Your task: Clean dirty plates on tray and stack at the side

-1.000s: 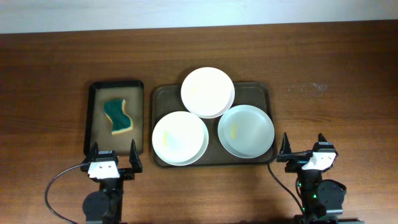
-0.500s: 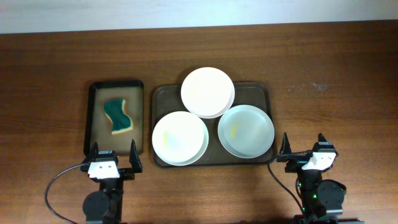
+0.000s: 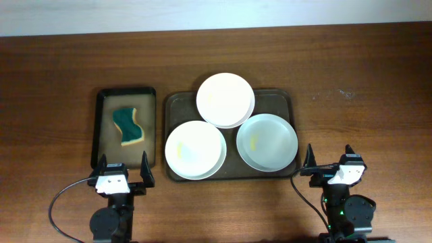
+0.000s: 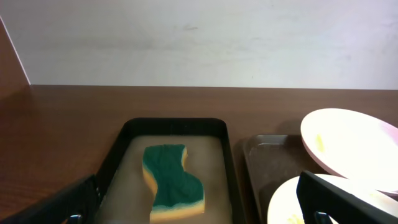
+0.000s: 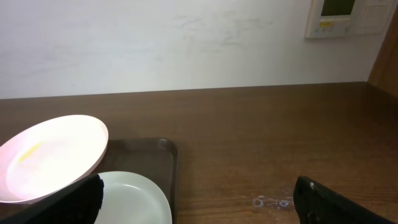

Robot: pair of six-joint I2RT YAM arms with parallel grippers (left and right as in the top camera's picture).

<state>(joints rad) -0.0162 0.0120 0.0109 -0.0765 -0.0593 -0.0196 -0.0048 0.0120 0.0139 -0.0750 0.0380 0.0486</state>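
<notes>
Left end effector [image 3: 123, 162] and right end effector [image 3: 329, 154] spread empty; tray [image 3: 177, 102] holds three plates [image 3: 225, 100], black tray [image 3: 125, 89] a sponge [image 3: 128, 125].

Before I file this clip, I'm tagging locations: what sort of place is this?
Likely an indoor lab or office bench, not a kitchen: a wooden table against a plain white wall, a wall-mounted control panel, and a sponge staged in a black tray.

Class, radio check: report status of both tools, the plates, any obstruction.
Open and empty: left tool, right tool. Three smeared plates on tray. Nothing blocking; sponge in black tray.
</notes>
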